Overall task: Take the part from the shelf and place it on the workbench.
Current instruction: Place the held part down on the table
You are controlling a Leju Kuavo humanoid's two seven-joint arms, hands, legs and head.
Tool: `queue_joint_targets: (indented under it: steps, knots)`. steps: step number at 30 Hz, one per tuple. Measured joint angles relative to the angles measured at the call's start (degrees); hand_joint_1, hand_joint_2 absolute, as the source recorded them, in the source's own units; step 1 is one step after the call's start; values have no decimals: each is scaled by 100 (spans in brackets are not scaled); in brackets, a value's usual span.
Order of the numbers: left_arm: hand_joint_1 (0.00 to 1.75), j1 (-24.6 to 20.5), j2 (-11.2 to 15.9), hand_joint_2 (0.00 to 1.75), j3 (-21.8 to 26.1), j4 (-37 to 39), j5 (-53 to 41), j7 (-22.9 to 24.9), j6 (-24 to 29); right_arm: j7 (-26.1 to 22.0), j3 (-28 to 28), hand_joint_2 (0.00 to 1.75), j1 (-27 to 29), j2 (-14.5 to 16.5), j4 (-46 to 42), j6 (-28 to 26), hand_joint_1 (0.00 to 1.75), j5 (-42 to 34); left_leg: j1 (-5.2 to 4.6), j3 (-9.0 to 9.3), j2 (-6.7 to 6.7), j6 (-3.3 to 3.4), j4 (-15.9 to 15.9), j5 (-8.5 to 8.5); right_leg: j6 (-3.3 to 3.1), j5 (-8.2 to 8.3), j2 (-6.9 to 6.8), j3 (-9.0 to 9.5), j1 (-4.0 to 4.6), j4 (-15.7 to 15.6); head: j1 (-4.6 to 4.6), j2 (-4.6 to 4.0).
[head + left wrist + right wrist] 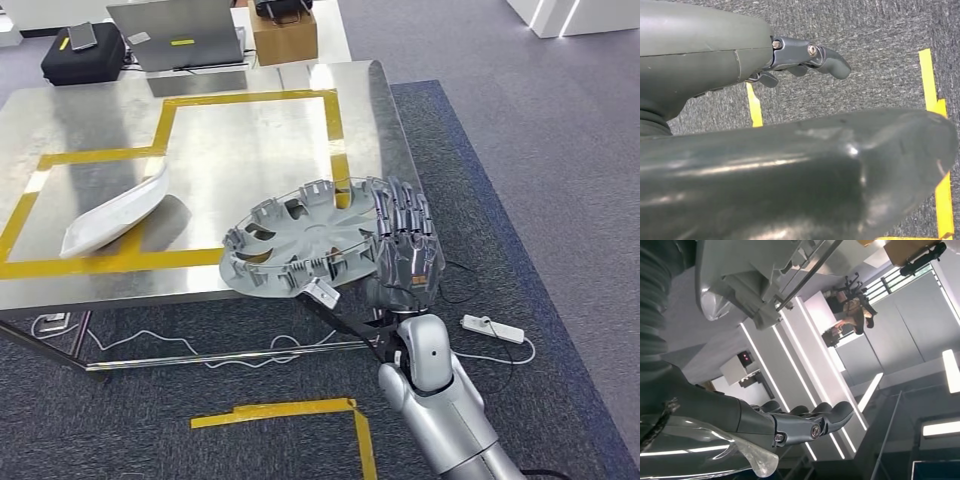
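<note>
A grey wheel cover (302,245) lies inner side up, tilted over the front right corner of the steel workbench (226,140). My right hand (404,245) is open at its right rim, fingers not closed over the edge. Whether the cover touches the bench I cannot tell. In the right wrist view the right hand's fingers (810,422) stretch out beneath ribbed parts of the cover (730,285). My left hand (798,55) hangs over grey carpet, fingers apart and holding nothing.
A white curved part (113,215) lies on the bench's left side across yellow tape. A laptop (177,35), a black bag (79,50) and a cardboard box (283,35) stand at the far edge. A power strip (492,328) and cables lie on the carpet.
</note>
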Motion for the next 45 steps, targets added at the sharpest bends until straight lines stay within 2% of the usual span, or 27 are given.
queue_joint_targets:
  steps: [10, 21, 23, 25, 27, 28, 29, 30, 32, 33, 34, 35, 36, 37, 38, 39, 41, 43, 44, 45]
  knots:
    - [0, -1, -3, 0, 0, 0, 0, 0, 0, 0, 0, 175, -3, 0, 0, 0, 0, 0, -18, -38, -1, 31, 52, -18, 46, 23, -4, 2, -21, -24, -1, 0]
    - [0, -2, -1, 0, 0, 1, 0, 0, 0, 0, 0, 175, -3, 1, 0, 1, 0, -1, -22, -48, -1, 46, 79, -23, 68, 35, -5, 4, -38, -32, -1, 0]
    - [0, -2, 6, 0, 0, 2, 0, 0, 0, 0, 0, 175, -5, 1, 0, 1, 0, -1, -33, -67, -3, 95, 117, -58, 106, 37, -9, 10, -68, -47, -6, 0]
    - [0, 0, 25, 0, 0, 4, 0, 0, 0, -1, 0, 175, -10, 3, -2, 0, 0, 0, -58, -60, -7, 194, 86, -87, 172, 83, -14, 36, -90, -67, -18, 1]
    - [0, -2, 39, 0, 0, 7, 0, -1, 0, -4, -1, 175, -11, 5, -8, -2, 0, 2, -71, 54, 0, 305, -82, -98, 261, 188, -21, 72, -93, -58, -44, 1]
    - [0, -4, 40, 0, 0, 9, 1, -2, 0, -5, 0, 175, -18, 5, -10, -3, 0, 2, -67, 137, 2, 356, -176, -90, 281, 186, -22, 71, -90, -2, -46, 1]
    - [0, -8, 35, 0, 0, 9, 1, -3, 0, -8, 2, 175, -31, 4, -13, -3, 0, 2, -59, 206, 6, 386, -226, -86, 286, 93, -19, 27, -88, 103, -40, 0]
    - [0, -12, 32, 0, 0, 9, 2, -3, 0, -9, 4, 175, -44, 4, -13, -3, 0, 2, -51, 256, 5, 409, -252, -68, 276, -80, -15, -80, -87, 318, -23, 0]
    - [0, -11, 19, 0, 0, 9, 2, -2, 0, -9, 9, 175, -36, 2, -13, -2, 0, 1, -61, 268, 5, 416, -248, -76, 300, -454, -7, -435, -79, 987, 7, 0]
    - [0, -7, 10, 0, 0, 9, 2, -2, 0, -7, 9, 175, -16, 1, -12, -2, 0, -1, -61, 272, 5, 406, -244, -88, 320, -548, -7, -597, -80, 1241, 10, 0]
    - [0, -1, 1, 0, 0, 9, 2, -2, -1, -5, 9, 175, 1, -1, -11, -2, 0, -3, -54, 281, 5, 388, -235, -105, 336, -530, -9, -673, -82, 1311, 12, 0]
    - [0, 4, -10, 0, 0, 9, 2, -2, -1, -3, 9, 175, 10, -2, -11, -2, 0, -4, -37, 296, 4, 356, -214, -128, 347, -377, -15, -620, -86, 1128, 11, 0]
    - [0, 6, -20, 0, 0, 9, 2, -2, -2, -1, 9, 175, 12, -2, -11, -2, 0, -4, -14, 311, 4, 311, -174, -162, 365, -145, -23, -464, -95, 753, 13, 0]
    - [0, 7, -19, 0, 0, 10, 2, -2, -2, 0, 9, 175, 10, -3, -9, -2, 0, -3, 5, 320, 2, 256, -127, -201, 375, 20, -23, -303, -94, 395, 15, 0]
    - [0, 3, -14, 0, 0, 11, 2, -3, -1, 0, 9, 175, 6, -3, -8, -1, 0, -2, 12, 318, 1, 196, -71, -241, 346, 78, -24, -179, -84, 103, 22, 0]
    - [0, 1, -6, 0, 0, 13, 2, -3, -1, -1, 9, 175, 8, -3, -6, -1, 0, -1, 12, 309, 3, 141, -31, -281, 283, 71, -19, -103, -71, -33, 24, 0]
    - [0, 4, -1, 0, 0, 15, 2, -3, 0, -1, 8, 175, 18, -3, -4, 0, 0, -1, 8, 312, 6, 54, 20, -318, 99, -19, -3, -86, -49, -28, 18, 0]
    - [0, 5, -9, 0, 0, 15, 1, -3, 0, 0, 5, 175, 25, -2, -5, -1, 0, -1, 32, 304, 6, 7, 141, -331, -12, -4, 15, -4, -50, -4, 0, 0]
    - [0, 0, -9, 0, -1, 15, 0, -3, 0, 0, 3, 175, 18, -1, -7, -2, 0, 0, 38, 223, 4, 2, 330, -351, -48, -27, 21, 64, -45, -3, -4, 0]
    - [0, -5, -9, 0, -1, 15, 0, -4, 0, -1, 2, 175, 12, -1, -8, -2, 0, 1, 35, 61, 3, 2, 634, -411, -82, -63, 23, 122, -35, -9, -12, 0]
